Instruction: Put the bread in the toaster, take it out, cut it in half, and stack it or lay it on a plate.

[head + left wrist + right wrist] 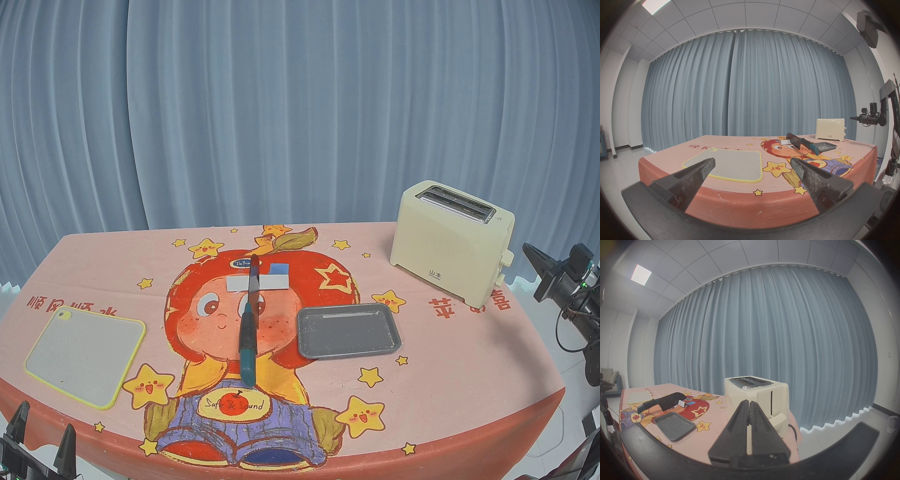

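Note:
A cream toaster (pixel 451 240) (pixel 756 396) stands at the table's far right, and its two top slots look dark. A grey tray (pixel 348 330) (pixel 674 426) lies mid-table. To its left lies a knife (pixel 250 325) (pixel 803 143) with a teal handle, the blade pointing away. The grey cutting board (pixel 84 355) (pixel 731 161) with a yellow rim sits at the front left. My left gripper (pixel 42 431) (pixel 752 162) hangs open just off the front-left table edge. My right gripper (pixel 536 262) (pixel 749 402) is shut, off the table's right side, level with the toaster. I see no bread.
A white piece stands upright at the knife blade, with a blue patch beside it. The tablecloth (pixel 437 387) has a cartoon print and drapes over the rounded front edge. A blue curtain hangs behind the table.

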Controlling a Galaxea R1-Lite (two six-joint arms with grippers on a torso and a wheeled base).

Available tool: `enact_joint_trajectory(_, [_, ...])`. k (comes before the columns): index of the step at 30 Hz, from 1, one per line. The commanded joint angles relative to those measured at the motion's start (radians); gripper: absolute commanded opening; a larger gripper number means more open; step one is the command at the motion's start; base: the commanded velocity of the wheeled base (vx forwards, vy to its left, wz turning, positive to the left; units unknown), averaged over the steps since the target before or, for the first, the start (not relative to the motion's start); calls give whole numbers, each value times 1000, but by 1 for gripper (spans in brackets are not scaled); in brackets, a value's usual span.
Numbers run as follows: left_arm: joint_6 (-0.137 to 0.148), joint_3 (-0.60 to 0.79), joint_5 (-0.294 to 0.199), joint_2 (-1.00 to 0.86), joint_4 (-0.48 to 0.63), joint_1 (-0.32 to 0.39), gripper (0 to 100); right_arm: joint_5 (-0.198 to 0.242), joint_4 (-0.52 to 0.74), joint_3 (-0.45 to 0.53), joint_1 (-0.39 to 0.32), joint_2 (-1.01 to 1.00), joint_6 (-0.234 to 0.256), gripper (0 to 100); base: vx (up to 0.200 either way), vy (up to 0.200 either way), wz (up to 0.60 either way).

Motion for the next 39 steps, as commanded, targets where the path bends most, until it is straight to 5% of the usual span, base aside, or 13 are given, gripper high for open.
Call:
enact_joint_trajectory(1, [0, 18, 0, -16, -1, 0, 100, 0, 0, 10, 0, -8, 0, 0, 0, 0, 0])
enact_joint_trajectory(39, [0, 18, 0, -16, -1, 0, 100, -1, 0, 10, 15, 50, -23, 0, 0, 0, 0])
